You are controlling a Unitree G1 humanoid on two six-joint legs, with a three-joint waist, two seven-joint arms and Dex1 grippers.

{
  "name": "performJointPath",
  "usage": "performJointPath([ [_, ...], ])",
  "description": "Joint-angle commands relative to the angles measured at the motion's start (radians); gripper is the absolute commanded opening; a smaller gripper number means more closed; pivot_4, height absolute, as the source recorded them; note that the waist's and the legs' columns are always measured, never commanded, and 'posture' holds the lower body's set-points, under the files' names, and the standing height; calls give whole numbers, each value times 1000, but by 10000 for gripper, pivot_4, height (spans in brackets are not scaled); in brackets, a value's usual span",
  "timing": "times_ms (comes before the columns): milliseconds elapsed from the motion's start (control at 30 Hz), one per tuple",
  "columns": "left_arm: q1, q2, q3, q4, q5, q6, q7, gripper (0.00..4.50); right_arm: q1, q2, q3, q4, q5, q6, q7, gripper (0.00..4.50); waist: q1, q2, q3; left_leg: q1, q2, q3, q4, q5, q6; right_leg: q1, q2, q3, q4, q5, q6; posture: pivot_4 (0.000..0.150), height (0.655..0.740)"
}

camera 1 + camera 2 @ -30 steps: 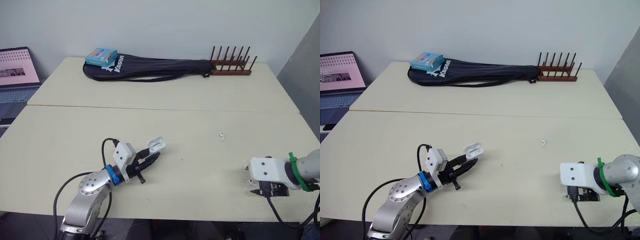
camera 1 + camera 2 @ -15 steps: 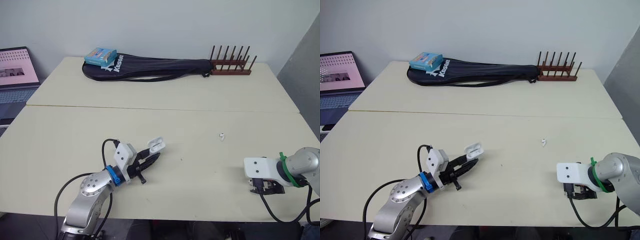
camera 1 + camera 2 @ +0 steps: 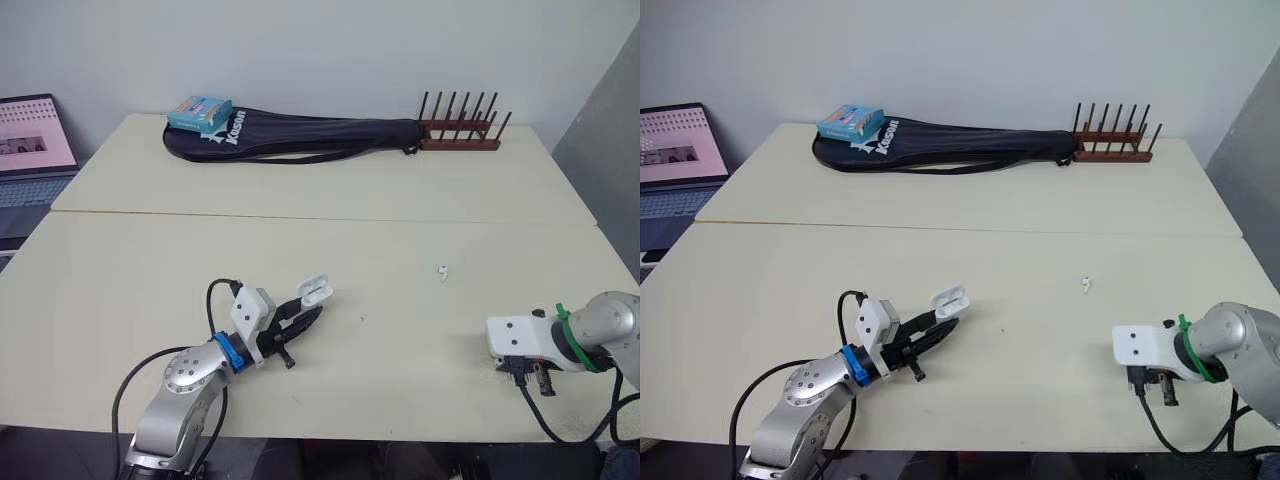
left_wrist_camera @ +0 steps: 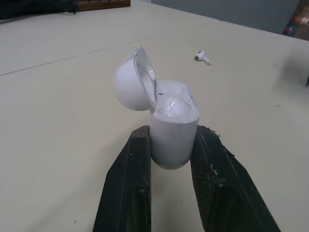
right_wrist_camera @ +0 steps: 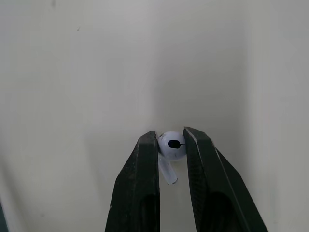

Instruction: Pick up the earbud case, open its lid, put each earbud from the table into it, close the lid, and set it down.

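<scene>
Your left arm lies low over the bench (image 3: 400, 200) at about 7 o'clock, elbow bent, forearm aimed toward 2 o'clock. The left end effector (image 4: 171, 140) is closed most of the way, with both black fingers clamped on the sides of the earbud case (image 4: 174, 130). The case stands upright in the grip and its lid (image 4: 129, 87) is flipped open and tilted back. I honestly can't tell whether anything sits in the wells, the inside is just white gloss.

Your right arm is at about 4 o'clock near the front edge, wrist bent so the right end effector (image 5: 171, 140) points down at the bench. Its fingers are nearly together and pinch the gripped earbud (image 5: 172, 143) by the round head, with the stem hanging between them. I can't tell if that bud touches the surface or sits just above it. From the head camera the white wrist block covers those fingers.

The loose earbud (image 3: 442, 271) lies on the bench at roughly 3 o'clock from the case, well apart from both arms.

Up at 12 o'clock there's a black racket bag (image 3: 310, 135) with a blue box (image 3: 200, 110) on its end, and a wooden peg rack (image 3: 460, 125) at its other end. A laptop (image 3: 35, 135) at 10 o'clock is cut off by the frame edge
</scene>
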Motion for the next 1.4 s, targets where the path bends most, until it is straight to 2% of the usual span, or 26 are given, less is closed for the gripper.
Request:
performJointPath([
  [33,-21,-10,-6,-28,-20,-24,-13,7460,-91,46,-102,-41,139,64,28,3827,1,0,0,0,0,0,0,0,0,0,0,-1,0,0,0,1500,7157],
  [200,-71,-42,-13,-28,-30,-26,-10,7460,-277,294,-205,-76,405,324,-89,3827,2,-2,2,-1,0,-1,0,0,0,0,1,-3,0,0,0,1500,7157],
  [333,-125,-82,-19,-23,-17,-45,14,7460,-363,595,-279,-96,527,410,-327,3827,2,-4,2,-2,0,-2,0,0,0,0,0,-4,0,0,0,1500,7157],
  [433,-153,-106,-26,-22,-1,-60,30,7460,-340,780,-288,-128,610,390,-429,3827,3,-4,2,-3,0,-3,-1,0,0,-1,0,-5,0,0,0,1500,7157],
  [600,-168,-128,-43,-32,5,-57,53,7460,-267,962,-202,-139,592,329,-585,3827,3,-4,2,-5,0,-6,0,0,0,-3,0,-5,2,0,0,1500,7157],
  [833,-168,-135,-53,-36,2,-57,68,7460,-223,1033,-108,-84,515,189,-664,3827,1,-4,2,-3,0,-6,0,0,0,-3,1,-5,4,0,0,1500,7157],
  [1400,-182,-151,-56,-29,-3,-57,78,7460,-140,994,-17,-24,422,28,-677,3827,1,-4,2,-3,0,-6,-1,0,0,-3,1,-5,3,0,0,1500,7157],
])
